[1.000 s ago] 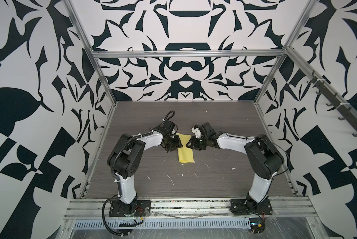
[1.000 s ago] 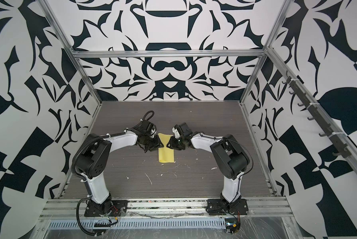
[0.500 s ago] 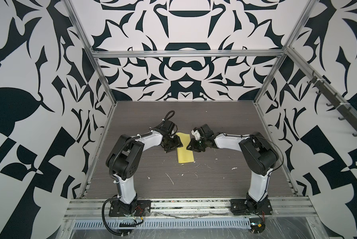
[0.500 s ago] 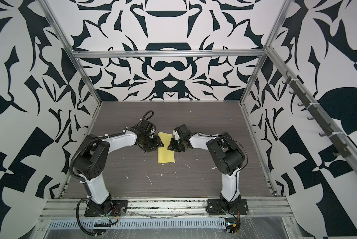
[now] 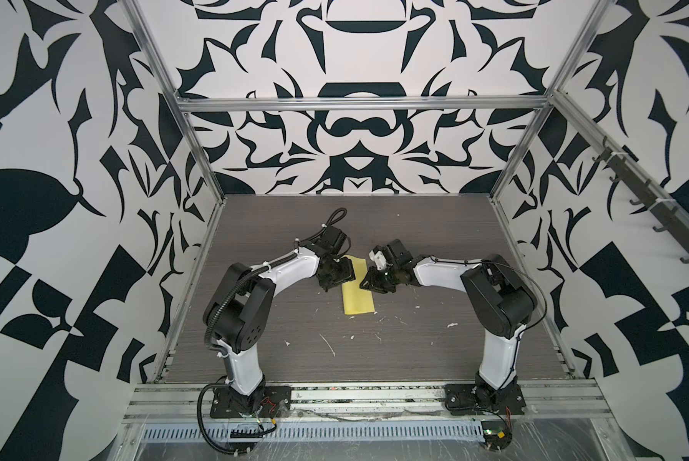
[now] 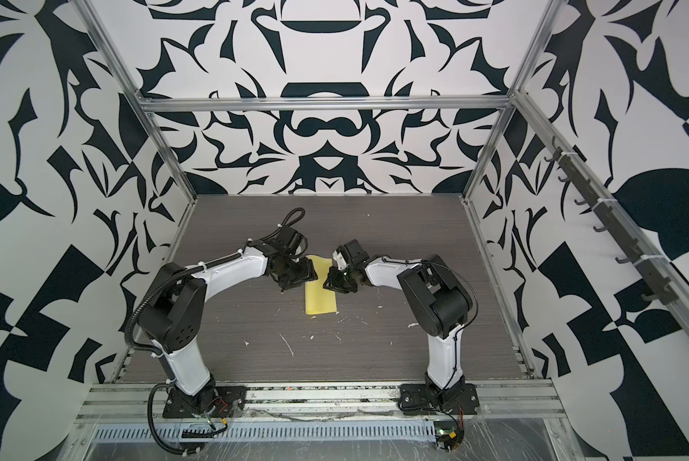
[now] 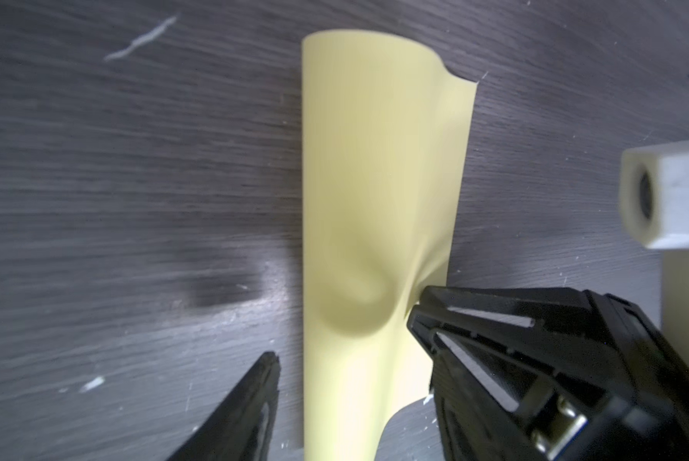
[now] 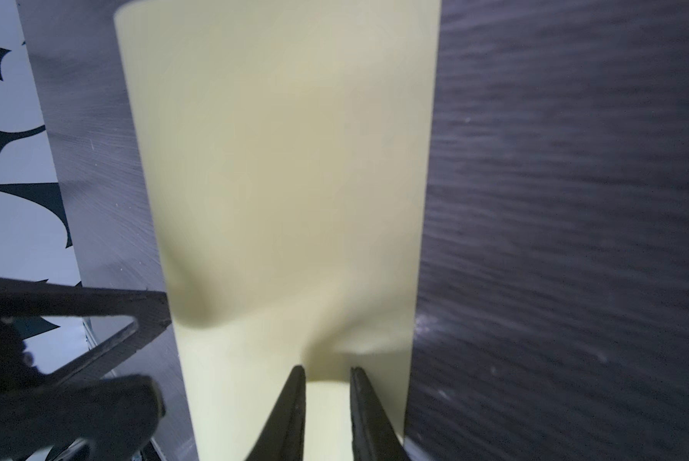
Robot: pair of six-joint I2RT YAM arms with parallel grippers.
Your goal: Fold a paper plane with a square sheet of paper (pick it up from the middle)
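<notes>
Left pincer (image 5: 345,275) has spread wide; right pincer (image 8: 327,373) pinches the square sheet of paper (image 5: 359,297).

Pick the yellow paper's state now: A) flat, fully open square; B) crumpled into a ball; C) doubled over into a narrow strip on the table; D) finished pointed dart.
C: in both top views the square sheet of paper lies on the table as a narrow strip, and the left wrist view shows its two layers, puffed and not pressed flat.
</notes>
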